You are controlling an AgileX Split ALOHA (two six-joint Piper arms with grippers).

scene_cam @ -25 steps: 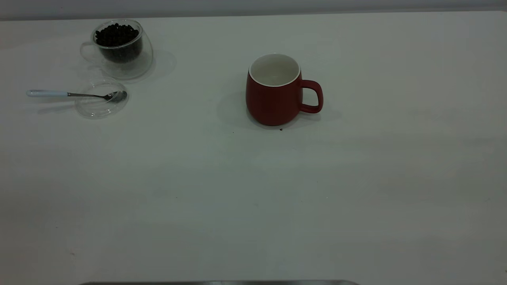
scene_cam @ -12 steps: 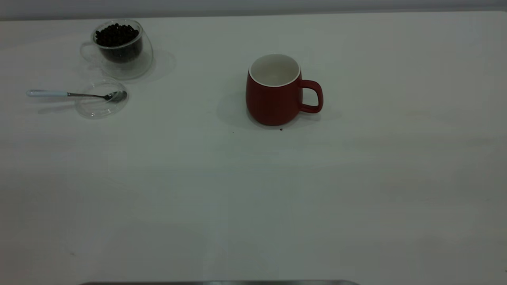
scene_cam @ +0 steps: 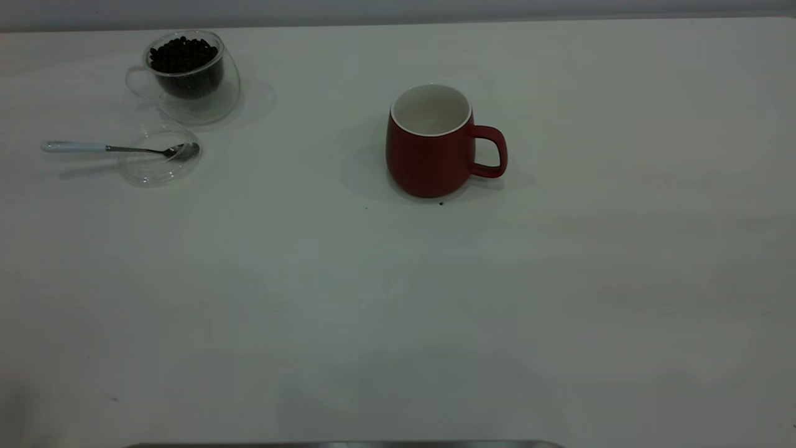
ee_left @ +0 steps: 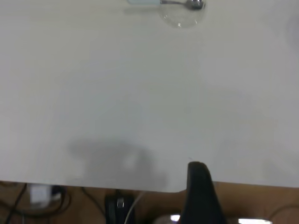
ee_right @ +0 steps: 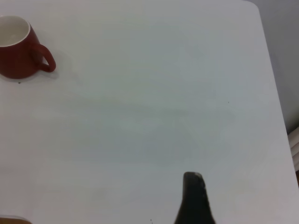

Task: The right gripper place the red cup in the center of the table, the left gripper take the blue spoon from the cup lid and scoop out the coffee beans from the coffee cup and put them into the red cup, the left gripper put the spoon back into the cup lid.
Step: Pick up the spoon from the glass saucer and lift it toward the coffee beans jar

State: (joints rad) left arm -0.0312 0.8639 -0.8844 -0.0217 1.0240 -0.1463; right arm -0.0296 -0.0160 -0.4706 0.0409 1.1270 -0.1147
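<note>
Near the middle of the white desk (scene_cam: 398,298) stands the red cup (scene_cam: 431,142), upright, handle toward the right arm's side, its white inside bare of beans. That placing looks done, so I judge the step in hand to be the spoon pickup. At the far left corner sits the clear coffee cup (scene_cam: 189,78) with its heap of coffee beans (scene_cam: 182,55), and just in front of it lies the cup lid (scene_cam: 158,162). The blue spoon (scene_cam: 118,148) rests with its metal bowl in the lid and its pale handle sticking out over the desk.

Neither arm shows in the exterior view. The left gripper (ee_left: 200,186) hangs at the near desk edge, well apart from the spoon; the right gripper (ee_right: 194,198) hangs over bare desk, far from the cup. Only one finger of each shows, so I cannot tell whether either is open or closed.

Next, the left gripper must travel to the overhanging handle and close on it.
</note>
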